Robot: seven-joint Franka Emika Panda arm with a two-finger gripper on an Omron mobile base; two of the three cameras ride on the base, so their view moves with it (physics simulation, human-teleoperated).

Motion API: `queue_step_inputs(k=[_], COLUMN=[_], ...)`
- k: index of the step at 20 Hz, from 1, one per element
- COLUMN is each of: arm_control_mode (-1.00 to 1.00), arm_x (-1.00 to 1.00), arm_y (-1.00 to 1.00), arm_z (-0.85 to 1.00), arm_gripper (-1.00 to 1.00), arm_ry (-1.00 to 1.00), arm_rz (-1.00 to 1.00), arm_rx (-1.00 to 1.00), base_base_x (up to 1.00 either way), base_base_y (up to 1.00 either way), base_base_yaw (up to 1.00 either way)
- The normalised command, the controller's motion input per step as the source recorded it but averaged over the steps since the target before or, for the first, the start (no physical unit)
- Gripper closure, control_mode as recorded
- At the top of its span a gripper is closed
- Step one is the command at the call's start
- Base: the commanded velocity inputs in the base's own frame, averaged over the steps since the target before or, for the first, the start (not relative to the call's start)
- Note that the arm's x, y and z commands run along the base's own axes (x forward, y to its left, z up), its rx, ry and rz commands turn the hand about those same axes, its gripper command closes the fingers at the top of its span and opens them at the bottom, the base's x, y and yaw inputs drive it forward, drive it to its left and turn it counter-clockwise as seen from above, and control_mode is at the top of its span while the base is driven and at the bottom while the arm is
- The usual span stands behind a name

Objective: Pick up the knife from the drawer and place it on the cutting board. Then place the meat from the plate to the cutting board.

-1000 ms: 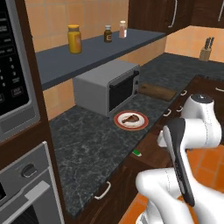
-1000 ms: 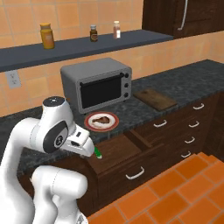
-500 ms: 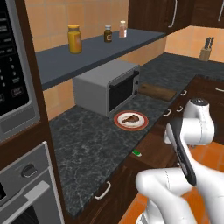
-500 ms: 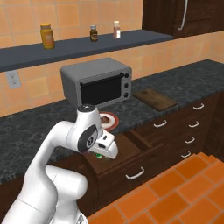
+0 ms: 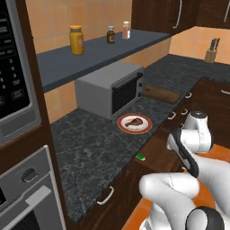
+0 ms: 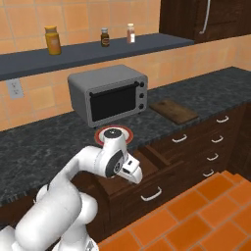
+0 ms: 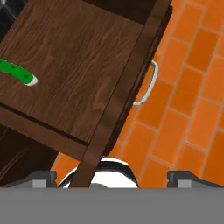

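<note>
One knife (image 7: 17, 73) is lying in the open drawer (image 7: 74, 57), its green handle showing at the drawer's left in the hand view. The gripper (image 7: 111, 177) is hovering over the drawer's front edge, fingers wide apart and holding nothing. One piece of meat (image 5: 132, 121) is sitting on the one plate (image 5: 121, 125) before the toaster oven (image 6: 108, 93). One cutting board (image 6: 173, 111) is lying well to the right. Three jars (image 6: 53, 40) are standing on the shelf; no writing is readable.

Grained wooden drawer (image 7: 78, 65); glossy green knife (image 7: 17, 73) handle.
</note>
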Motion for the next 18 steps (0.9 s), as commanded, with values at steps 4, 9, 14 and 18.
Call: queue_step_inputs(k=[4, 9, 14, 18], arm_control_mode=[-1.00, -1.00, -1.00, -1.00], arm_x=[0.50, 0.23, 0.12, 0.28], arm_y=[-0.06, -0.31, -0.32, -0.08], arm_z=[-0.49, -0.47, -0.43, -0.26], arm_gripper=[-1.00, -1.00, -1.00, -1.00], arm_ry=[0.06, 0.06, 0.02, 0.00], arm_rz=[-0.06, 0.00, 0.00, 0.00], arm_rx=[0.00, 0.00, 0.00, 0.00], base_base_x=[0.00, 0.00, 0.00, 0.00], base_base_y=[0.00, 0.00, 0.00, 0.00], base_base_yaw=[0.00, 0.00, 0.00, 0.00])
